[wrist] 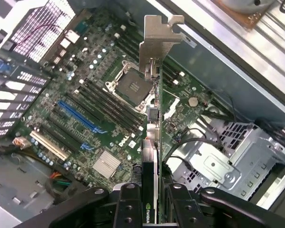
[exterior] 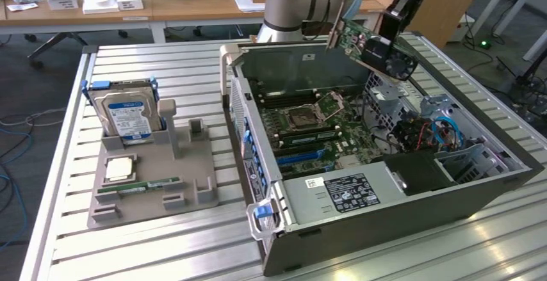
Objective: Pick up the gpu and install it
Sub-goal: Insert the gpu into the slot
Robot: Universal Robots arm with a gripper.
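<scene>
The gpu point(exterior: 357, 41) hangs tilted in the air above the back of the open computer case point(exterior: 478, 194), with its silver bracket end pointing toward the arm's base. My gripper point(exterior: 386, 36) is shut on the card's black side. In the wrist view the gpu point(wrist: 160, 45) appears edge-on between my gripper's point(wrist: 152, 202) dark fingers, bracket farthest from me. It hovers over the green motherboard point(wrist: 99, 109), near the CPU socket point(wrist: 130, 88) and apart from the blue expansion slot point(wrist: 80, 118).
A grey fixture point(exterior: 192, 185) on the slatted table at the exterior view's left holds an upright hard drive point(exterior: 127, 114), a green RAM stick point(exterior: 141, 185) and a CPU chip point(exterior: 118, 169). Cables and a drive cage point(wrist: 228, 161) crowd the case. A wooden desk point(exterior: 163, 6) stands behind.
</scene>
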